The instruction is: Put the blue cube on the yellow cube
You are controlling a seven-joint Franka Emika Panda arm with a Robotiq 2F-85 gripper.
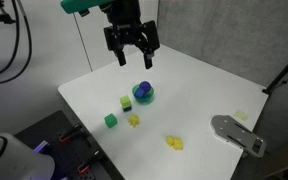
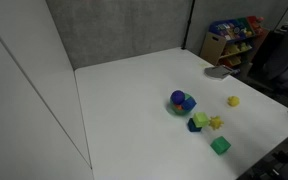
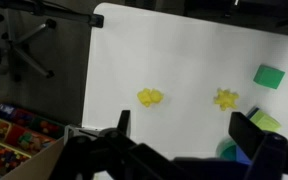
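The gripper point(image 1: 132, 60) hangs high over the white table point(image 1: 204, 90), its jaws spread wide with nothing between them, well apart from every block.

The blue cube point(image 2: 194, 126) sits on the table directly under the yellow cube point(image 2: 201, 119), the two apparently touching. In an exterior view the yellow cube point(image 1: 126, 102) shows plainly, and so does the blue one. In the wrist view the yellow cube point(image 3: 264, 122) peeks out beside one finger.

The pair is closely hemmed in. A teal dish point(image 2: 185, 105) holding a purple-blue ball and a blue piece point(image 2: 177, 98) stands just beside them, and in the wrist view it lies partly hidden behind the gripper. A bright yellow irregular piece point(image 2: 216, 123) lies near on another side, and a darker green cube point(image 2: 220, 146) rests near, toward the table's edge. A second yellow piece point(image 1: 173, 143) lies well apart from the group. A grey object point(image 1: 236, 133) rests at the table's edge, far from the cubes.
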